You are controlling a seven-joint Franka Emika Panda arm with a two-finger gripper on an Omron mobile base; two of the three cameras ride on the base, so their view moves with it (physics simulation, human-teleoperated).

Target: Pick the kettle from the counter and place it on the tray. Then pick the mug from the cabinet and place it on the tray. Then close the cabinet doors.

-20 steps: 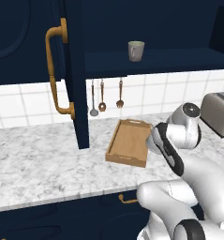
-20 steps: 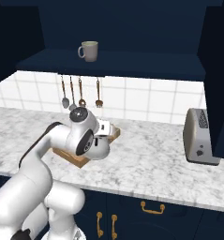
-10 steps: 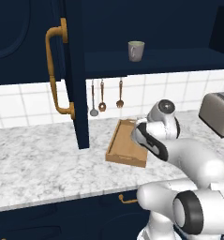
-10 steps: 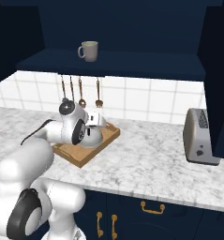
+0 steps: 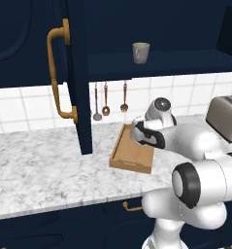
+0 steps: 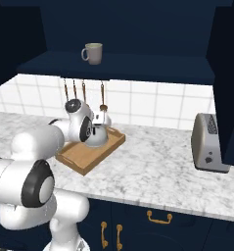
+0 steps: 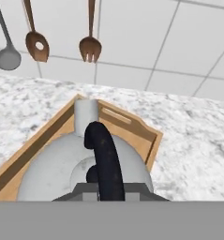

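Kettle: small squat silver-grey dome kettle with black arched handle (image 7: 87,168), hanging inside the rectangular light-brown wooden tray (image 6: 72,158), toward its far end; spout aimed at 12 o'clock in the hand view, at the far rim. Whether its base touches the tray floor cannot be told.
Grip: two-finger gripper (image 7: 105,187) narrowed on the black handle from above, jaws pinching the arch at its near end. Judged reason: the handle is the one part slim enough for the fingers, and a top hold lets the body hang level.
Tray position: flat on the long white-and-grey marbled counter (image 5: 35,165), set askew to the counter edge, near the tiled wall.
Tray edges: low raised sides ring the kettle; the rim with the handle cutout lies at 3 o'clock of the spout. Judged margin to the far rim is small; open floor lies behind the kettle.
Overhead: hanging wooden utensils (image 7: 37,45) at 11 o'clock, well above the tray.
Mug: small grey cylindrical mug (image 6: 92,53) upright on the dark navy cabinet shelf (image 5: 161,62), apart from everything.
Cabinet door: tall navy door with curved brass handle (image 5: 58,73) standing open at 9 o'clock of the tray.
Open room: bare counter between the tray and the boxy silver toaster (image 6: 209,143) at 3 o'clock; judged clear path straight up.
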